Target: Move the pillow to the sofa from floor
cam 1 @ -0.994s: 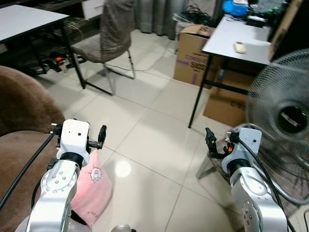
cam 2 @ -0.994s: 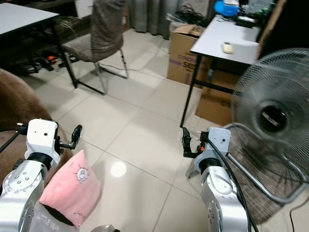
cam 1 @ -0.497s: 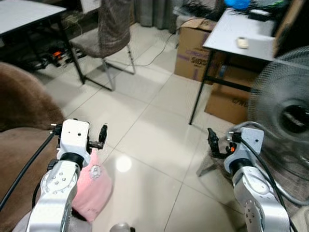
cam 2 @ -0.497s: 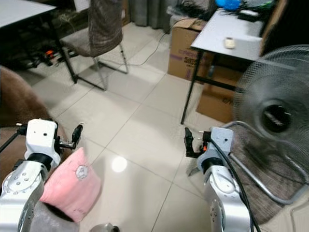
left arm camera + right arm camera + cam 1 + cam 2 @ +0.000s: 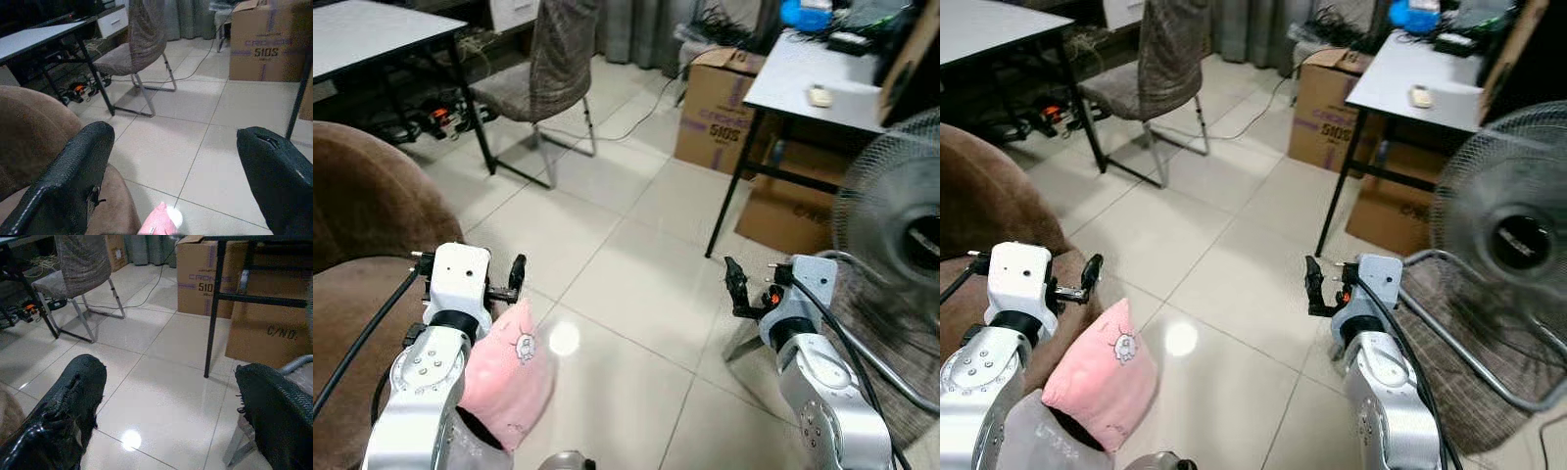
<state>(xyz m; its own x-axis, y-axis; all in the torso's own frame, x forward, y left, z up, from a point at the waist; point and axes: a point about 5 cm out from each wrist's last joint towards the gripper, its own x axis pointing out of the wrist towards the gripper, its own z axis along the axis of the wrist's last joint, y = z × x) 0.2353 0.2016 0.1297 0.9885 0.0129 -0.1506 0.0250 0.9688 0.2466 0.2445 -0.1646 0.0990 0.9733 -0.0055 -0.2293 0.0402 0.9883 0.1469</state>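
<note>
A pink pillow (image 5: 512, 377) with a small cartoon face lies on the pale tiled floor, against the front of the brown sofa (image 5: 372, 211). My left gripper (image 5: 514, 276) is held high above the floor, well away from the pillow, open and holding nothing. In the left wrist view its two black fingers (image 5: 73, 176) stand wide apart, with the pillow's pink tip (image 5: 156, 226) low between them. My right gripper (image 5: 736, 286) is raised over bare tiles to the right, also open and with nothing in it; its fingers (image 5: 68, 406) are spread in the right wrist view.
A grey chair (image 5: 548, 69) on metal legs stands ahead to the left, beside a white table (image 5: 372, 29) with cables under it. Cardboard boxes (image 5: 720, 108) sit by a second table (image 5: 813, 83) ahead right. A standing fan (image 5: 901, 230) is close on my right.
The head camera has swung a little, shifting the whole scene. Both grippers stay open in the same pose, and the pillow lies where it was.
</note>
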